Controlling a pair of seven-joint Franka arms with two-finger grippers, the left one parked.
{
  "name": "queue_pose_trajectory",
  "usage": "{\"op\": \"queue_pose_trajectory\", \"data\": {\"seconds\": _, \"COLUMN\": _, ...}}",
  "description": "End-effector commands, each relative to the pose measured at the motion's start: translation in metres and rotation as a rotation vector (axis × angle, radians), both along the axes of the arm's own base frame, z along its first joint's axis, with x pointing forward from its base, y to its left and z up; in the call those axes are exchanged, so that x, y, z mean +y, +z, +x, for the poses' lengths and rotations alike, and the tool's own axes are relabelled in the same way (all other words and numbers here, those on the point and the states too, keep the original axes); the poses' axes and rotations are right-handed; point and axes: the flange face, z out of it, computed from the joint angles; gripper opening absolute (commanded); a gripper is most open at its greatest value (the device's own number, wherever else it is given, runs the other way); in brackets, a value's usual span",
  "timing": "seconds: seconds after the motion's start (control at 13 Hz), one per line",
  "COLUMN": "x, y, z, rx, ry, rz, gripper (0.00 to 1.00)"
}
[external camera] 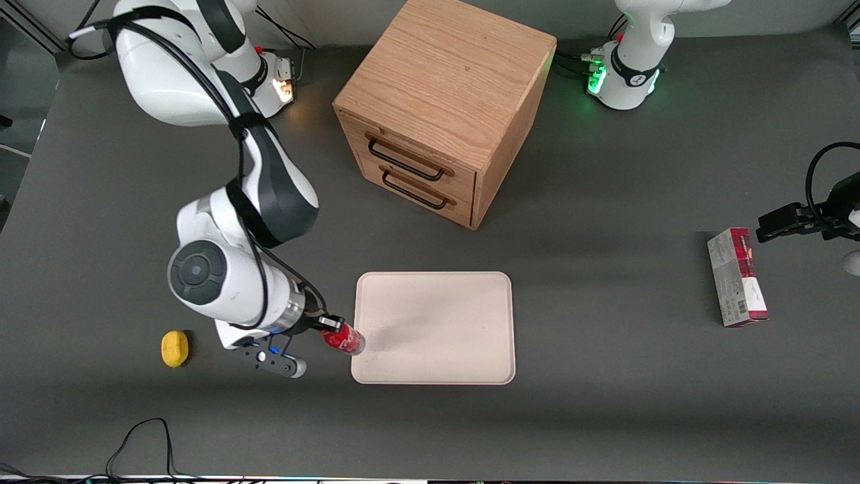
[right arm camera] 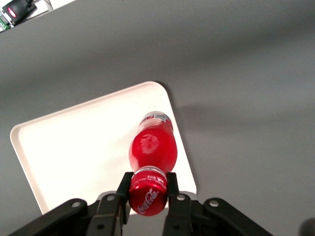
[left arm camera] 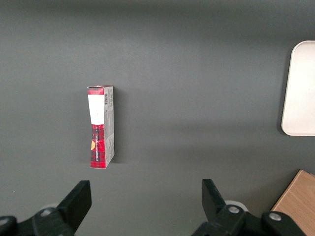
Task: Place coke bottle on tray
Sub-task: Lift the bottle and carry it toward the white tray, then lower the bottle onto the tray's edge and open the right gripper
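Gripping the coke bottle by its red cap, the gripper hangs above the tray edge toward the working arm's end; the bottle tilts over the tray's rim; a lemon lies nearby on the table.

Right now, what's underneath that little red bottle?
The pincer grips the coke bottle by its cap, above the tray edge. Its base hangs clear of the tray.

A robot lab: arm bases bolted to a grey table.
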Motion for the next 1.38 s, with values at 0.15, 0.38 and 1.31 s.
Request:
{"op": "queue_pose_trajectory", "data": {"seconds": 0.15, "x": 0.023, "y": -0.033, "z": 0.012, "rx": -0.072, "ry": -0.042, "rz": -0.033, "gripper": 0.01}}
{"op": "queue_pose_trajectory", "data": {"seconds": 0.38, "x": 0.030, "y": -0.046, "z": 0.011, "rx": -0.081, "ry": -0.028, "rz": -0.047, "gripper": 0.01}}
{"op": "queue_pose_trajectory", "data": {"seconds": 1.31, "x": 0.041, "y": -0.059, "z": 0.005, "rx": -0.075, "ry": -0.006, "rz": -0.077, "gripper": 1.00}}
